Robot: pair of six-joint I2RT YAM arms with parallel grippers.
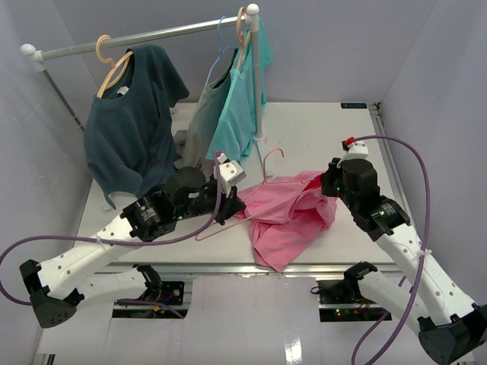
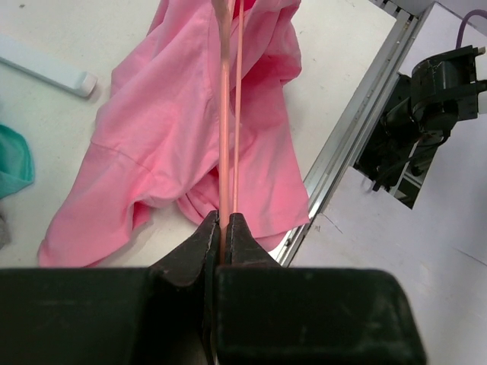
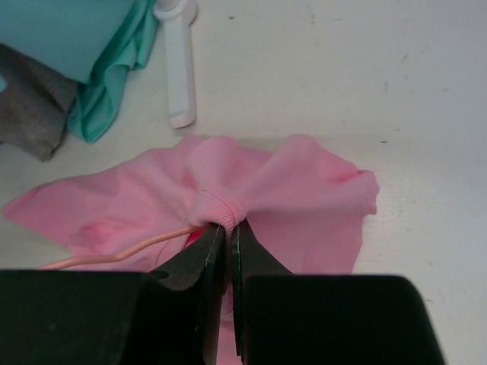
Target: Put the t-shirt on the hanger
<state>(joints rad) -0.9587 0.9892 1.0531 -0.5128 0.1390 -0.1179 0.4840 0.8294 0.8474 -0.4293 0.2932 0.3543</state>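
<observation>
Two grips on | left gripper (image 2: 225, 220) pinching hanger (image 2: 225, 114) wire, prob to steady the frame | right gripper (image 3: 226, 228) nipped on t-shirt (image 3: 304, 182) collar, guessing to stretch it over | shirt heaped on table (image 1: 319, 129), 3 o'clock of left gripper

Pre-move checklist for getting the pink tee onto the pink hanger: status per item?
1. left gripper shut on the hanger wire: ok.
2. right gripper shut on the t-shirt, at a ribbed edge: ok.
3. Hanger arm inside the shirt: the wire runs under the fabric beside the right grip. How far it reaches: cannot tell.
4. hook uncovered, lying beyond the shirt: ok.
5. Shirt fully on the table: not ok, its hem reaches the near edge rail.
</observation>
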